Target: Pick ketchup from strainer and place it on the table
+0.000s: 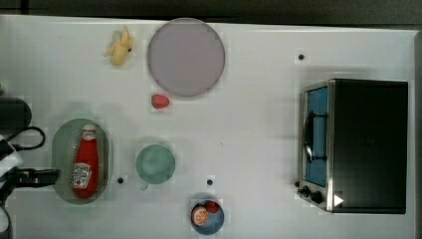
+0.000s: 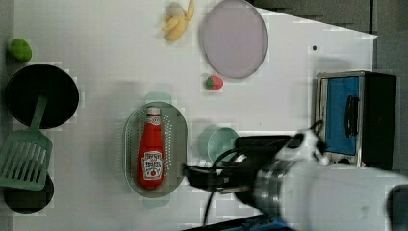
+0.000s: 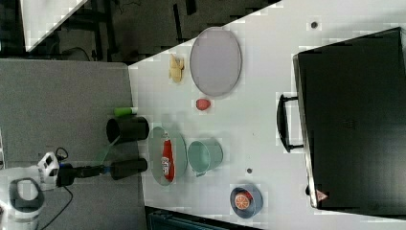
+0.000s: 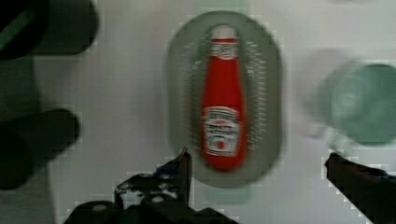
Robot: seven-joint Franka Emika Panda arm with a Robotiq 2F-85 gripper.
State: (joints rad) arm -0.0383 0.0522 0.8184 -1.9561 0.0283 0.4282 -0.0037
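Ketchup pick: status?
Pincer open, empty, near strainer. Ketchup lying flat in strainer, untouched. Nothing blocking it.

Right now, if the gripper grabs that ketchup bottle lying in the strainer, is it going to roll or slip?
The ketchup lies on its side along the strainer, so its round body could roll sideways if nudged. It looks like smooth plastic, possibly slippery and a little squashy under the open gripper. The narrow neck may tilt down if gripped near the base.
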